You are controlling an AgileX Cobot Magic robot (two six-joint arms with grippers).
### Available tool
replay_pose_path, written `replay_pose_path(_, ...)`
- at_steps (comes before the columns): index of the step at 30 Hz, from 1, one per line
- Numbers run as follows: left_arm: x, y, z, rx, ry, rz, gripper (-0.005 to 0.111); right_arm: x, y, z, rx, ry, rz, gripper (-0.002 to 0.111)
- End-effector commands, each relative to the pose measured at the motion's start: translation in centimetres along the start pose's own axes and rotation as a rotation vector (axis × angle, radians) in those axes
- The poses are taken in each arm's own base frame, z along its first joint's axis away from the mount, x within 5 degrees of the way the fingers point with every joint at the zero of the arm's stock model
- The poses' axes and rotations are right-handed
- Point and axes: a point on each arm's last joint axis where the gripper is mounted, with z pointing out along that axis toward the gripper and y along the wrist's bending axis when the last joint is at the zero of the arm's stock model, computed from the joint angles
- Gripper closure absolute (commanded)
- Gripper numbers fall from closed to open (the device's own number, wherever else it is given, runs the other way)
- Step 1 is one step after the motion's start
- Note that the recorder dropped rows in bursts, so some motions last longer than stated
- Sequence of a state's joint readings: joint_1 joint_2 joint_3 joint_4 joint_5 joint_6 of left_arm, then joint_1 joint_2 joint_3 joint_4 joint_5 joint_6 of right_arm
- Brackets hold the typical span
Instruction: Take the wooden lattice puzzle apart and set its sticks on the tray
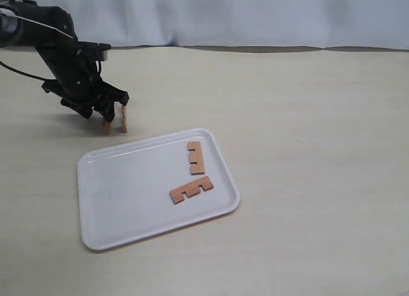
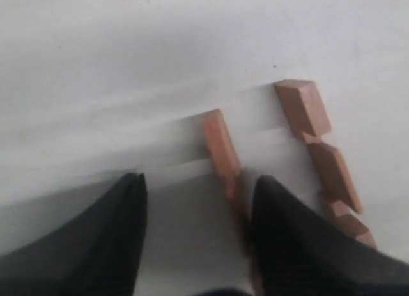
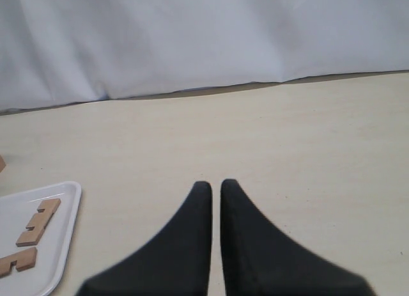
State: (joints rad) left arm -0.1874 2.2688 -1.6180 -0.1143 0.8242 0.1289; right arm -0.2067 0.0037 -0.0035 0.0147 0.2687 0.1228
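I see my left claw (image 2: 201, 179) spread around one of two sticks (image 1: 124, 119) set on edge on the table (image 1: 287, 104), long axes roughly parallel, just beyond the far corner of the tray (image 1: 128, 194). My right claw (image 3: 215, 184) is closed.

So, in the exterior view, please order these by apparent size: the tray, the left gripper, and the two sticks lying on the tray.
1. The tray, clearly the largest.
2. The left gripper, much smaller.
3. The farther stick and the nearer stick look alike in size, so I do not rank them.
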Motion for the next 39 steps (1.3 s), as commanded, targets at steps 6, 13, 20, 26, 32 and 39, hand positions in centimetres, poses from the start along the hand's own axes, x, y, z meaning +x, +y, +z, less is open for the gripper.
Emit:
replay_pose_path(6, 0.3, 0.2, -0.1, -0.015, 0.034, 0.017, 0.107, 0.0, 0.0, 0.0, 0.0, -0.009, -0.001, 0.104)
replay_pose_path(13, 0.5, 0.7, -0.3, -0.073, 0.061, 0.072, 0.107, 0.0, 0.0, 0.0, 0.0, -0.009, -0.001, 0.104)
replay_pose_path(20, 0.2, 0.8, -0.7, -0.091, 0.048, 0.088, 0.107, 0.0, 0.0, 0.0, 0.0, -0.009, -0.001, 0.104)
replay_pose_path(26, -1.0, 0.7, -1.9, -0.083, 0.011, 0.08, 0.107, 0.0, 0.0, 0.0, 0.0, -0.009, -0.001, 0.104)
replay_pose_path(32, -1.1, 0.5, -1.8, -0.064, 0.0, 0.058, 0.107, 0.0, 0.0, 0.0, 0.0, -0.009, -0.001, 0.104)
replay_pose_path(39, -0.8, 0.6, -0.2, -0.052, 0.032, 0.048, 0.101, 0.0, 0.0, 0.0, 0.0, -0.009, -0.001, 0.104)
